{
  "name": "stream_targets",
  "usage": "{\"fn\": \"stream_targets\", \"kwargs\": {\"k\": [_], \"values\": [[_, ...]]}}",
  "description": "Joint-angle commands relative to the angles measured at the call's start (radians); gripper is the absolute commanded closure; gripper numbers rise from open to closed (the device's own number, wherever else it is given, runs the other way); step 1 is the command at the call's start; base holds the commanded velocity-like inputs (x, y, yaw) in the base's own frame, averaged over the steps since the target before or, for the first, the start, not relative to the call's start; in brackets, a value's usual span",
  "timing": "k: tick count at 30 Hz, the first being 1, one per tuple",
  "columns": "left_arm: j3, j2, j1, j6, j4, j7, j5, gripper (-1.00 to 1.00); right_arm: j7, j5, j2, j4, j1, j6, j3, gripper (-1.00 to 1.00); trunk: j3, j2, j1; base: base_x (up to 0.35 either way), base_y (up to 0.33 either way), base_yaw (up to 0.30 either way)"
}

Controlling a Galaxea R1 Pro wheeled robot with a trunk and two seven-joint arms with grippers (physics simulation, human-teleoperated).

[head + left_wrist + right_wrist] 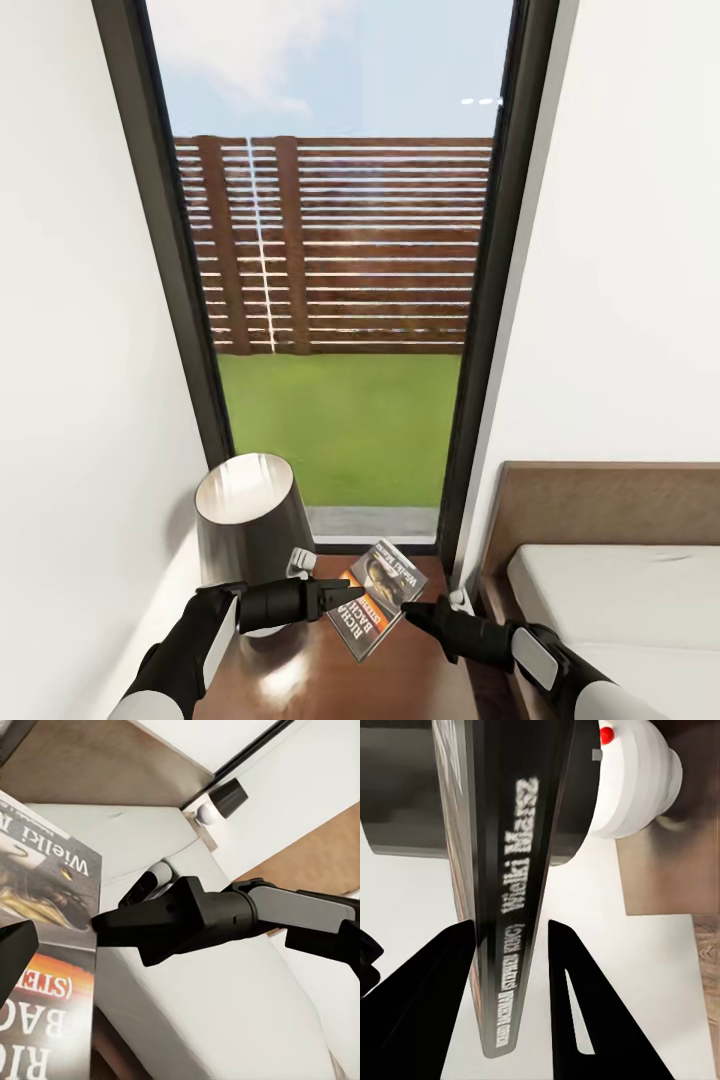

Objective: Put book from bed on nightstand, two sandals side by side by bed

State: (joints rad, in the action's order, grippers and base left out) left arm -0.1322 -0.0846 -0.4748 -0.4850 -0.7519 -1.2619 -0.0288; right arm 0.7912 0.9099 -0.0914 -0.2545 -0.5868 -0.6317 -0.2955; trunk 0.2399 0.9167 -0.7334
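We find the book (372, 598) held in the air just above the nightstand (420, 680), tilted, between the two tools. The right tool (408, 608) meets its right edge; in the right wrist view the spine (514, 907) stands between the two dark fingers (431, 997), which sit closely either side of it, so we judge this tool closed on the book, though actual contact at the pads is hidden. The left tool (350, 594) lies at the book's left edge; whether it grips or merely steadies we cannot tell. We judge the book a light, fairly thick paperback: it will flex if pinched at a corner and its glossy cover may slip, so hold is best taken across the spine edge, as here. The nightstand top is dark, glossy wood and partly taken up by a lamp with a grey shade (250, 520), leaving limited free surface beside it. The bed (610, 590) adjoins on the right, with its headboard against the white wall. A tall black-framed window (340, 300) behind shows fence and lawn.
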Motion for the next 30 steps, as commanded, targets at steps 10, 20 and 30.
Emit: {"fn": "stream_targets", "kwargs": {"k": [10,20,30], "values": [[-0.004,-0.001,-0.001,-0.01,0.0,-0.004,-0.003,-1.0,-0.009,0.003,-0.002,-0.001,-0.001,-0.005,-0.004,1.0,0.033,0.071,-0.039,0.0,0.0,0.0],[-0.004,-0.001,-0.001,-0.01,0.007,-0.002,-0.003,-1.0,-0.123,0.008,-0.003,-0.006,-0.001,-0.008,-0.004,1.0,0.064,0.141,-0.077,0.0,0.0,0.0],[-0.004,-0.001,-0.001,-0.01,0.008,-0.002,-0.003,-1.0,-0.124,0.009,-0.002,-0.005,-0.001,-0.016,-0.004,1.0,0.095,0.211,-0.115,0.0,0.0,0.0]]}}
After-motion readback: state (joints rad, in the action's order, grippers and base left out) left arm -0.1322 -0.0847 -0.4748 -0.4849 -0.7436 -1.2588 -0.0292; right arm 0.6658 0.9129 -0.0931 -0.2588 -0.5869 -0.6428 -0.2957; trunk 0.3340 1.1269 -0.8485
